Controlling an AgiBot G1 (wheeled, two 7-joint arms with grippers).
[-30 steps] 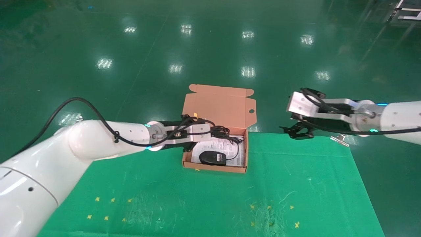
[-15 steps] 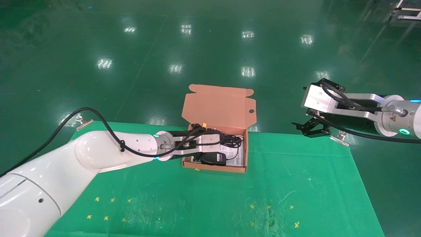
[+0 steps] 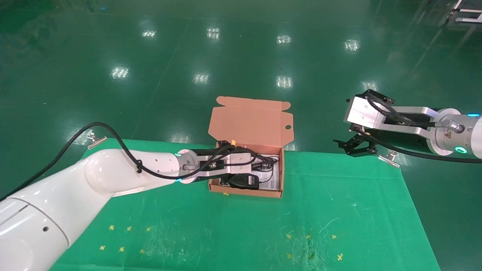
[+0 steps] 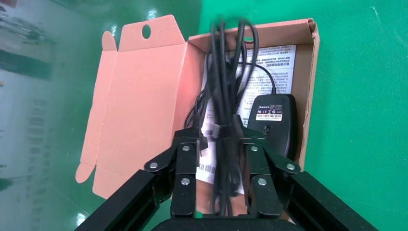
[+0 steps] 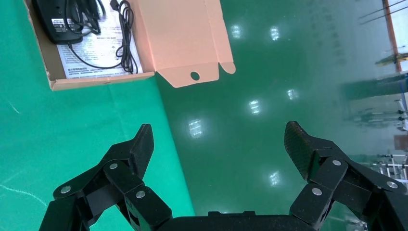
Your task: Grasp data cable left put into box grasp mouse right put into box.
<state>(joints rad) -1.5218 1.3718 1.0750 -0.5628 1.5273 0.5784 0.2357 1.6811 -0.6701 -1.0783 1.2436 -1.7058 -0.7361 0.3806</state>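
Observation:
The box [image 3: 244, 192] lies open at the table's far edge, its lid [image 3: 250, 120] folded back. The mouse [image 3: 244, 181] lies in it near the front wall, white label up in the left wrist view [image 4: 273, 120]. Its cord lies on the white sheet. My left gripper [image 3: 257, 161] is low over the box, shut on the data cable [image 3: 266, 160]. The bundle runs between my fingers [image 4: 223, 139] and hangs over the sheet [image 4: 226, 82]. My right gripper [image 3: 348, 147] is open and empty, off the table's far right corner [image 5: 219, 139]. The right wrist view shows the box [image 5: 96, 81] and the mouse [image 5: 57, 19].
The green mat [image 3: 263, 226] covers the table, with small yellow crosses near the front. Metal clips sit at its far corners [image 3: 96, 139] [image 3: 389, 158]. The glossy green floor [image 3: 241, 56] lies beyond the far edge.
My left gripper moved a little across above the box with the cable, now hiding part of the mouse. My right arm drew back to the right and a little up, then held still.

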